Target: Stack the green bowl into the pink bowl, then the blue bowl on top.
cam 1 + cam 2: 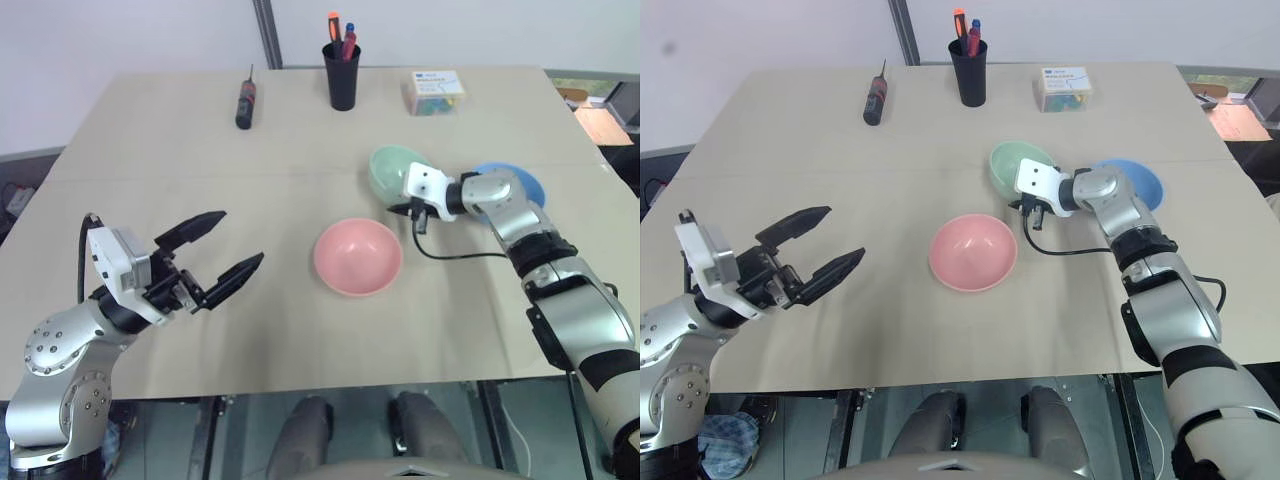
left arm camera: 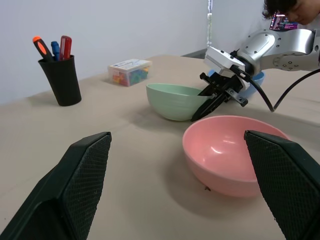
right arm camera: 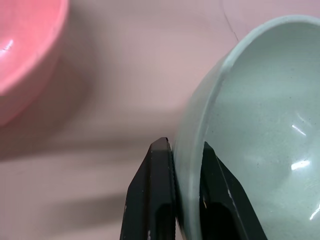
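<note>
Beige table (image 1: 200,150), light tabletop, faint seam running left to right across middle. Far edge, centre: black pen cup (image 1: 341,75), upright, holding orange-capped, blue and red markers. Left of cup, well apart: black screwdriver (image 1: 245,100) with red band, lying flat, tip pointing far. Right of cup: small clear plastic box (image 1: 435,92), white label on lid, colourful bits inside, possibly clips. Person's dark hair (image 2: 287,7) beyond table's right side.

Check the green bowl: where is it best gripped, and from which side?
By its thin rim, one finger inside and one outside. The green bowl sits open side up, so its wall is pinchable. The right end effector is shut on the rim nearest the pink bowl, probably the handiest side.
</note>
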